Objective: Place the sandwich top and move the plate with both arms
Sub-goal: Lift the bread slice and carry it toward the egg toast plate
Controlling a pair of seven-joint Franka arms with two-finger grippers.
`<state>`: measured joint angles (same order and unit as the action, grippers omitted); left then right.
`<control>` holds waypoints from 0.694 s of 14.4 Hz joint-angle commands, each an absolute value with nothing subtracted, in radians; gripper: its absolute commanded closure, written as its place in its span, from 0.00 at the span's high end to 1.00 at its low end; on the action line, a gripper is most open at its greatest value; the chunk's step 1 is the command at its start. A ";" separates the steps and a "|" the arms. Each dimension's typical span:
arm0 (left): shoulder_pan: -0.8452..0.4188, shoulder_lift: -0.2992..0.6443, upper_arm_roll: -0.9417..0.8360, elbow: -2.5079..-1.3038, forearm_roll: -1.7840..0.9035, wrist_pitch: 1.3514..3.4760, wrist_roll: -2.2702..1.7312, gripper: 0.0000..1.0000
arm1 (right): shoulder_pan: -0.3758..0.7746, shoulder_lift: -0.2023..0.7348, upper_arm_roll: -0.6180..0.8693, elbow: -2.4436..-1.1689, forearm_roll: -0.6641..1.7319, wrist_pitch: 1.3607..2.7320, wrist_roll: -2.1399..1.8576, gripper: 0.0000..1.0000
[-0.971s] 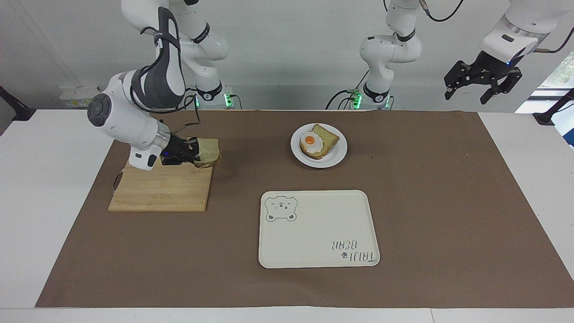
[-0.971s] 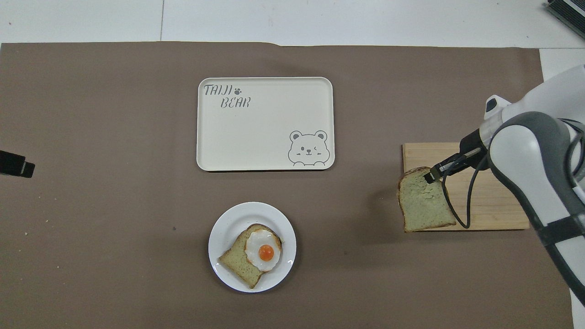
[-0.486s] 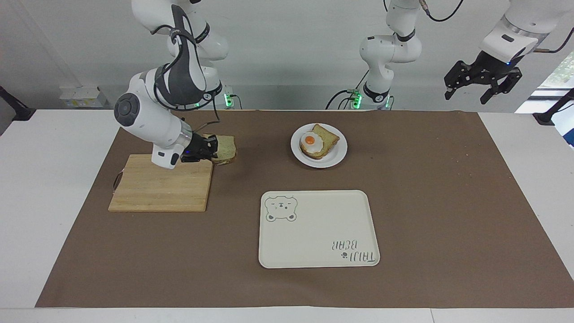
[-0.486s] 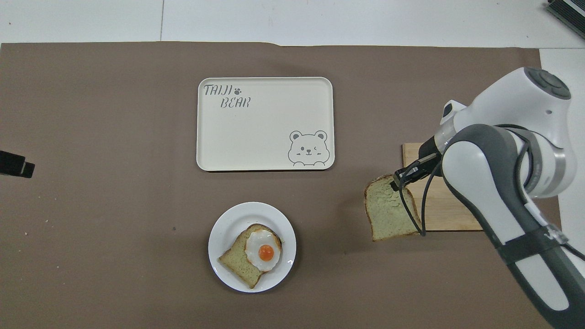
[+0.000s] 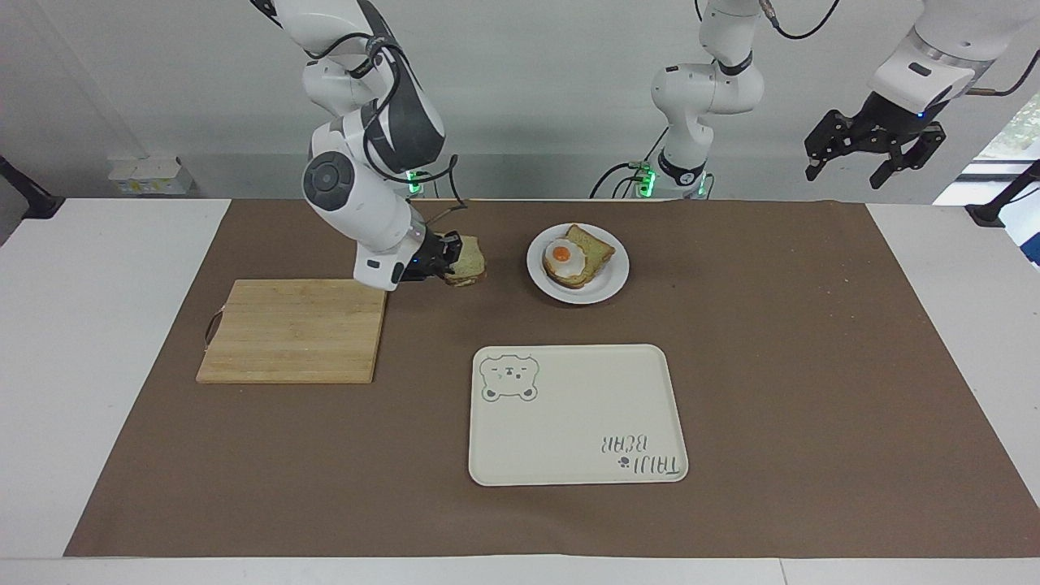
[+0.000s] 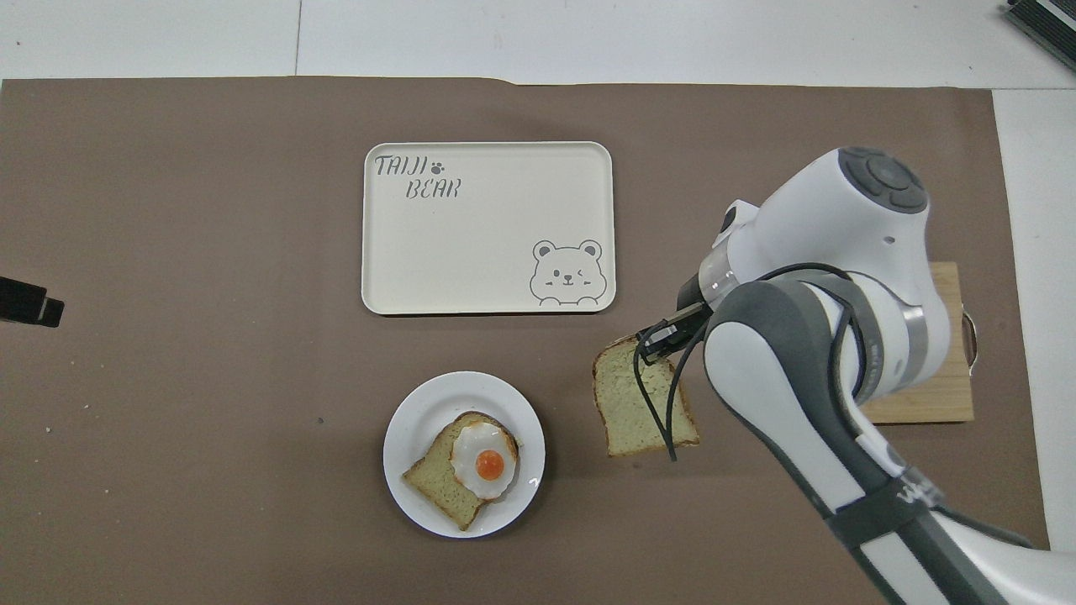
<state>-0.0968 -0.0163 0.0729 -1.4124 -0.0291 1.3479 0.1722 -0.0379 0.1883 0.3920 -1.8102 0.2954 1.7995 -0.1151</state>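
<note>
Jaws clamped on one crust edge, the right gripper (image 5: 439, 262) carries the sandwich top (image 5: 465, 262) in the air over the brown mat (image 5: 772, 341), between the bamboo cutting board (image 5: 292, 329) and the white plate (image 5: 603, 284), where a bread slice with a fried egg (image 5: 564, 255) waits. The cream bear tray (image 5: 577, 414) lies well apart from the jaws, farther from the robots. At the far end, the left gripper (image 5: 873, 158) waits high off the table, jaws spread and empty.

The slice looks light, soft and easily torn; held by an edge, it will likely sag, so a gentle pinch near the crust seems safest. The plate looks rigid and smooth, best taken at its rim.

The right fingertips are largely masked by the wrist and the bread; overhead, the arm covers most of the board.
</note>
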 commanded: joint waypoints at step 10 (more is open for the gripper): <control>-0.094 -0.041 0.072 -1.440 -0.021 1.348 0.183 1.00 | 0.225 0.135 0.399 -1.901 0.377 2.045 0.204 0.00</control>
<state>-0.0968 -0.0163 0.0729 -1.4124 -0.0291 1.3479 0.1722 0.1882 0.1593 0.3986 -1.8502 0.3496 1.9790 0.1540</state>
